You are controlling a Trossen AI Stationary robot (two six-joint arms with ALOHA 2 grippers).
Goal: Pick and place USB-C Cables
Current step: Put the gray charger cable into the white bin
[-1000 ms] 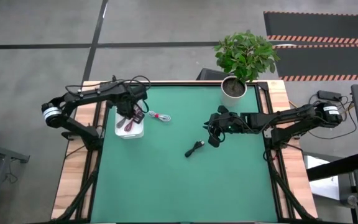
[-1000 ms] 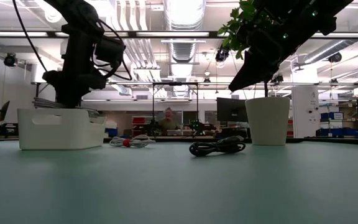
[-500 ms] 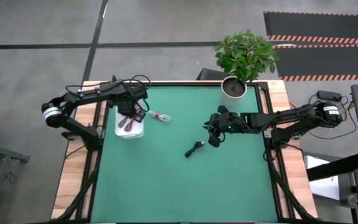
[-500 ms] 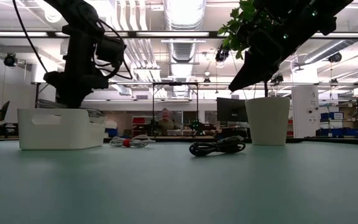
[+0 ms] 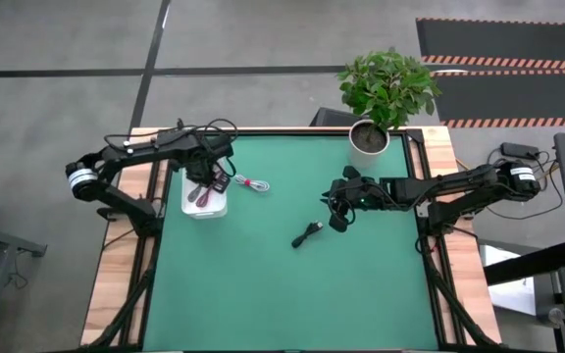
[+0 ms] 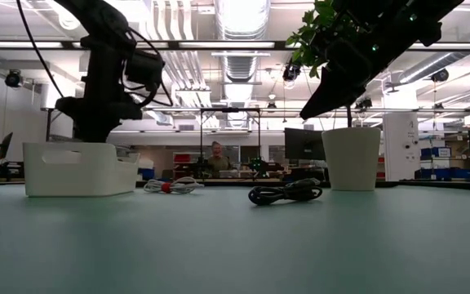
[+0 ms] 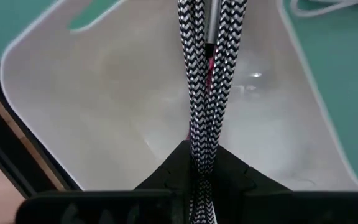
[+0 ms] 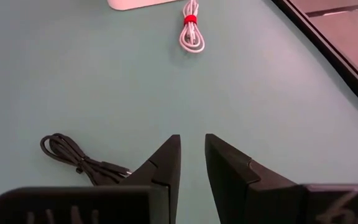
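Item: grey-and-black braided cable bundle (image 7: 205, 93), pinched in our left gripper (image 7: 199, 167) over the white plastic tray (image 7: 73, 112); we judged it light, limp, best held mid-bundle. Black coiled cable (image 8: 79, 158) lay on the green table (image 8: 73, 74) near our slightly parted right gripper (image 8: 191, 165)

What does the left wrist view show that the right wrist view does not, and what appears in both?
Only the left wrist view shows the left gripper shut on the grey braided cable, held over the inside of the white tray, with a bit of red cable behind it. Only the right wrist view shows the right gripper, slightly open and holding nothing, and the black cable on the mat. Both show the white cable with a red tie and the tray.
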